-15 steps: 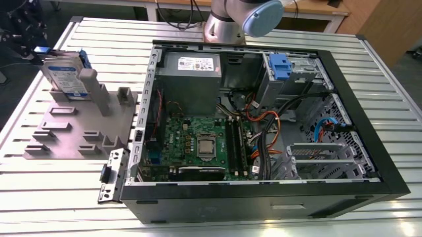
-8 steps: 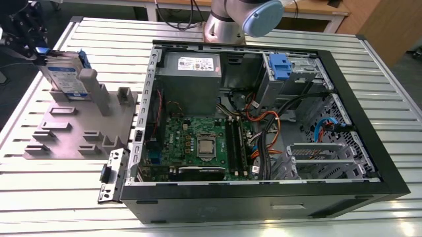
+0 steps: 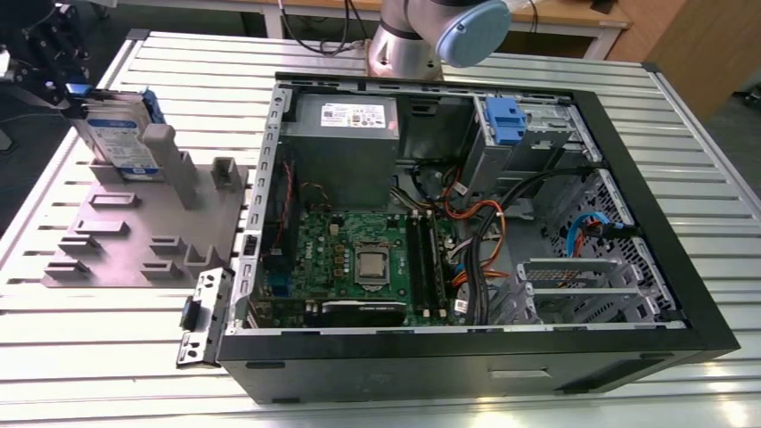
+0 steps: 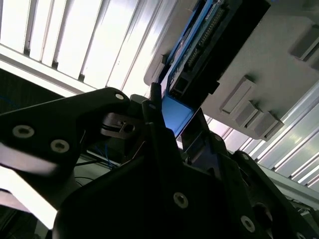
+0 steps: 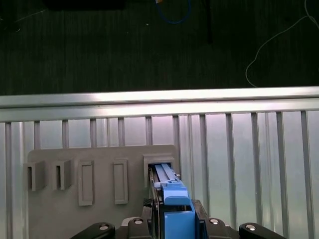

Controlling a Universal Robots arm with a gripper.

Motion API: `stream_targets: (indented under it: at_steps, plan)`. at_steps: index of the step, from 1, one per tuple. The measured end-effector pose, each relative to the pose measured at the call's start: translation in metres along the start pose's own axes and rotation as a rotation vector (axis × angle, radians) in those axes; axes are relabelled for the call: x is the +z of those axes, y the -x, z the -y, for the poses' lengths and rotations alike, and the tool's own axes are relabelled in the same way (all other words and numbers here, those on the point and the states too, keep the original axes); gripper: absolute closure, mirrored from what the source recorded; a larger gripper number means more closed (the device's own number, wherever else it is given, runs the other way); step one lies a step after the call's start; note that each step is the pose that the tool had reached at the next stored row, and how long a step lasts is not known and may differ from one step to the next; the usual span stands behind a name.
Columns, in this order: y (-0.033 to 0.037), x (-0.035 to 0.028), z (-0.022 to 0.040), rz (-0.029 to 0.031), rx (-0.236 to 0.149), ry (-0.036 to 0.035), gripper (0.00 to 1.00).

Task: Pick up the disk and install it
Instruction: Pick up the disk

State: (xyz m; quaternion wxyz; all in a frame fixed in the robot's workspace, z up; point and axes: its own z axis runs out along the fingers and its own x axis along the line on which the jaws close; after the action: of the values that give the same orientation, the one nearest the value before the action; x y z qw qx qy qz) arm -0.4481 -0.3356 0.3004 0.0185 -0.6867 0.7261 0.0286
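The disk [image 3: 119, 135] is a silver drive with a white-and-blue label and a blue carrier frame. It stands on edge, leaning a little, in a slot at the back of the grey holder block [image 3: 131, 241], at the exterior view's left. My black gripper [image 3: 71, 87] is at the disk's upper end. In the first wrist view the disk's blue carrier [image 5: 175, 206] sits tight between the fingers [image 5: 154, 219] of my gripper [image 5: 174, 226], above the holder [image 5: 99, 214]. The second wrist view shows a finger [image 4: 155, 124] against the blue frame end [image 4: 175, 113].
An open black computer case [image 3: 666, 267] lies on the slatted metal table [image 3: 95, 357], to the right of the holder in the exterior view. Inside are a motherboard [image 3: 356, 259], a grey power supply box [image 3: 345, 116], cables and a drive bay with a blue latch [image 3: 505, 120]. The arm's base [image 3: 411, 40] stands behind the case.
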Motion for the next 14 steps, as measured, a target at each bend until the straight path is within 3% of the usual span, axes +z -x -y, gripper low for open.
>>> stream_targets:
  at_steps: [3, 4, 10, 14]
  plan:
    - [0.0, 0.0001, 0.0, 0.0001, 0.0, 0.0, 0.57]
    - [0.0001, 0.0001, 0.0, 0.0, 0.0, 0.0, 0.51]
    - [0.0012, 0.0027, -0.0001, -0.0013, 0.0, -0.0002, 0.51]
    - [0.0011, 0.0054, -0.0012, -0.0172, 0.0, -0.0011, 0.51]
